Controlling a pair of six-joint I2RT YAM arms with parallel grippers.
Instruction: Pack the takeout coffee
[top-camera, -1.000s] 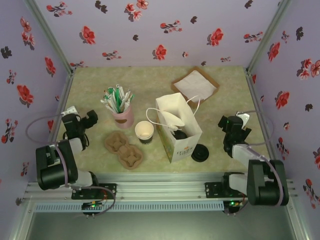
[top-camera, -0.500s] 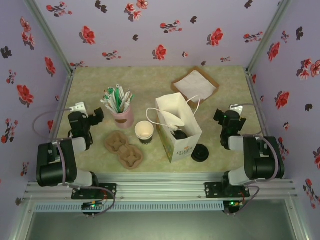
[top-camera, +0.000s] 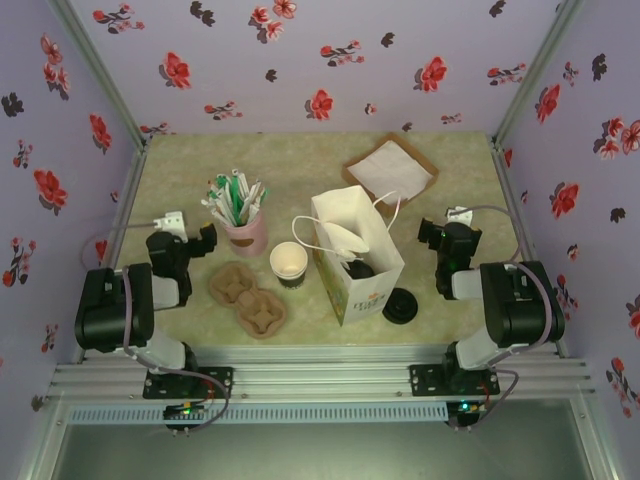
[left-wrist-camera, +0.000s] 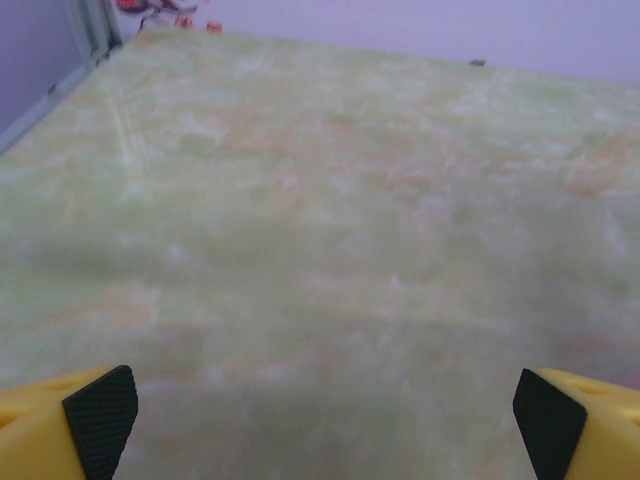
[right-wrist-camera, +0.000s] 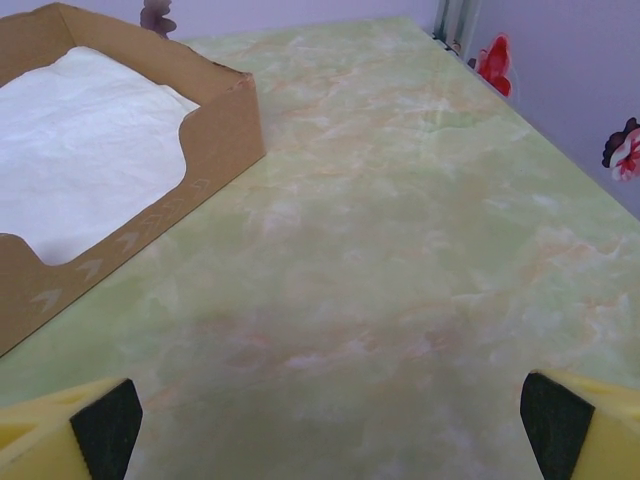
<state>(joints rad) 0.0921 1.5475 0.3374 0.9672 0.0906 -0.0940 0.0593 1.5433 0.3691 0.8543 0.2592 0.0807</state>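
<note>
Both my arms have swung inward since a second ago: my left gripper has moved away from the left wall toward the pink cup, and my right gripper has moved in from the right wall toward the white paper bag. Nothing on the tabletop has shifted.

Both grippers are released and hold nothing. In the left wrist view my black pads sit at the far bottom corners with bare tabletop between them. In the right wrist view the pads are spread just as wide. Ahead of them to the left lies the cardboard tray with a white napkin inside.

The takeout coffee cup stands upright and uncovered near the middle of the tabletop, just left of the paper bag and right of the pink cup. Its black lid lies flat on the tabletop on the other side of the bag, near the bag's front right corner and well apart from the cup. Neither gripper touches either one.

The pink cup holds green-and-white stirrers. A brown pulp two-cup carrier lies in front of it, just left of the coffee cup. The bag stands open, and there is something dark inside that I cannot make out.
</note>
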